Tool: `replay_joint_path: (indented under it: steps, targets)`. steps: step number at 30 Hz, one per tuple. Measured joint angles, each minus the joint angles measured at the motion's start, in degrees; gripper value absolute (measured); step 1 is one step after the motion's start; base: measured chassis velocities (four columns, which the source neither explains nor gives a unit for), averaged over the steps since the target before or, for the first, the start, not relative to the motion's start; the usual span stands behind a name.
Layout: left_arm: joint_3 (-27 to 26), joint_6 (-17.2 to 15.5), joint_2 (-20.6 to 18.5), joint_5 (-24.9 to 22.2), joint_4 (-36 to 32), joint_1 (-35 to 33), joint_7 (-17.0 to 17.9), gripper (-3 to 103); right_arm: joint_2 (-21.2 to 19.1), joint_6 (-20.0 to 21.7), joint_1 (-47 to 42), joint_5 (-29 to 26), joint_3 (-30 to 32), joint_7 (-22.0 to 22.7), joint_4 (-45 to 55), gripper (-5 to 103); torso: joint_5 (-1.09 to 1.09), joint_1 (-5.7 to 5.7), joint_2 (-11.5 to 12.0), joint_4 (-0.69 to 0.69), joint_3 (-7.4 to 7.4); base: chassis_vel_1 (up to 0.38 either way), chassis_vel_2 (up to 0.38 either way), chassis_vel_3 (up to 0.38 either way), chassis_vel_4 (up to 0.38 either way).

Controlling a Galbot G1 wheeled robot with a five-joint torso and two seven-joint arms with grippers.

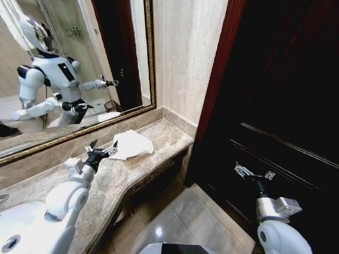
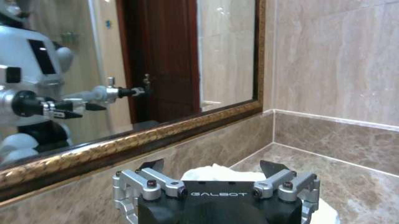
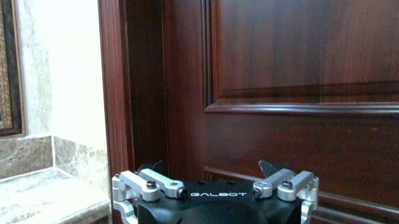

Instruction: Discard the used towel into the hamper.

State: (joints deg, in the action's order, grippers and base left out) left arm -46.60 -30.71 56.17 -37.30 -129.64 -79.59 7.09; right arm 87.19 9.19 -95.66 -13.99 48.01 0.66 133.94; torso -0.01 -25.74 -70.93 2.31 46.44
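White towel [image 1: 131, 144] sits crumpled near the desk's [image 1: 124, 180] far end, by the corner under the mirror [image 1: 63, 69]. Our left claw [image 1: 100, 149] hovers just short of it, jaws spread, lined up for a pickup, not yet touching as far as we can tell. Right claw [image 1: 253, 172] also spread, idle in front of the dark wooden door [image 1: 286, 95]. Hamper location: across from the counter, seen in the mirror.
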Motion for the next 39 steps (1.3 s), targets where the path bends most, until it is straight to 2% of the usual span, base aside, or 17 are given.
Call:
replay_joint_path:
  steps: [4,5,8,10,11,12,16,22,29,39]
  targets:
    - [1.1,-5.6,-5.7,-6.5,3.5,4.2,1.6,100,0.4,0.0,-0.6,0.8,0.0,0.3,0.5,100,-0.01,0.0,0.0,0.02,0.0,0.0,0.0,0.0,0.0]
    - [1.1,-5.6,-5.7,-6.5,3.5,4.2,1.6,100,0.4,0.0,-0.6,0.8,0.0,0.3,0.5,100,-0.01,0.0,0.0,0.02,0.0,0.0,0.0,0.0,0.0]
    - [3.8,-9.8,-7.9,-11.3,6.7,9.0,5.4,100,0.2,0.0,-1.1,1.2,0.2,0.9,0.7,100,-0.01,0.0,0.0,0.01,0.0,0.0,0.0,0.0,0.0]
    - [4.3,-10.4,-8.1,-11.8,7.2,9.7,6.1,100,0.2,0.0,-1.2,1.2,0.2,0.9,0.7,100,-0.01,0.0,0.0,0.01,0.0,0.0,0.0,0.0,0.0]
    - [6.5,-11.6,-8.9,-13.5,8.8,12.8,8.9,100,0.2,-0.1,-1.6,1.5,0.3,1.1,0.8,100,-0.01,0.0,0.0,-0.01,0.0,0.0,0.0,0.0,0.0]
    - [7.9,-11.9,-9.5,-14.6,9.7,14.5,10.3,100,0.2,-0.2,-1.8,1.6,0.3,1.1,0.8,100,-0.01,0.0,0.0,0.02,0.0,0.0,0.0,0.0,0.0]
    - [13.0,-12.0,-11.5,-16.5,12.7,20.3,11.9,100,0.4,-0.5,-2.2,1.7,0.4,1.2,0.8,100,0.01,0.0,0.0,0.0,0.0,0.0,0.0,0.0,0.0]
    - [18.0,-11.9,-13.0,-17.8,16.3,24.7,11.9,100,1.0,-0.9,-1.5,1.8,0.4,1.2,0.1,100,0.01,-0.01,0.0,0.0,0.0,0.0,0.0,0.0,0.0]
    - [20.9,-11.7,-11.6,-20.8,18.6,26.1,12.3,100,1.3,-1.1,-0.9,2.7,-0.1,1.4,0.1,100,0.01,0.0,0.0,0.01,0.0,0.0,0.0,0.0,0.0]
    - [25.9,-11.5,-9.7,-20.7,24.0,30.2,12.5,100,1.7,-1.4,-2.1,2.9,0.1,1.6,0.7,100,0.01,0.0,0.0,0.01,0.0,0.0,0.0,0.0,0.0]
